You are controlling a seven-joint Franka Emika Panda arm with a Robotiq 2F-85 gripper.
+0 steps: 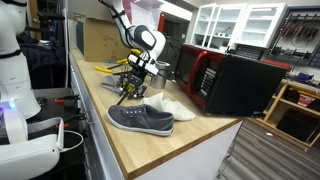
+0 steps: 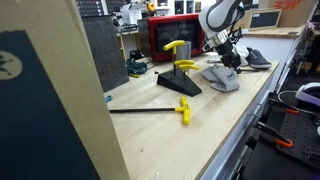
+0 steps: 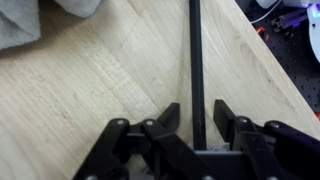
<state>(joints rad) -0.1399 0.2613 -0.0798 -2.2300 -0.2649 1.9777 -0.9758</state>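
Black fingers of the claw [image 3: 197,112] stand partly spread in the wrist view, one on each side of a thin black rod [image 3: 197,50]. The rod runs straight away from the claw over the wooden table [image 3: 100,90]. A narrow strip of wood shows between the rod and each finger, so the jaws are around the rod and do not press on it; whether a pad touches it lower down, I cannot tell. A pale cloth [image 3: 25,25] lies at the far corner of this view, apart from the rod. In both exterior views the claw hangs low over the table, pointing down, and there the rod under it shows as a thin black line. In an exterior view a grey shoe [image 1: 140,118] lies near the claw, closer to the table edge, and the pale cloth lies just behind the shoe. A black stand with yellow hooks [image 2: 180,85] is beside the claw, and a second rod with a yellow end [image 2: 150,110] lies flat on the table, well apart. A black and red microwave [image 1: 235,85] stands further back, and a cardboard box [image 1: 100,40] stands at the far end.
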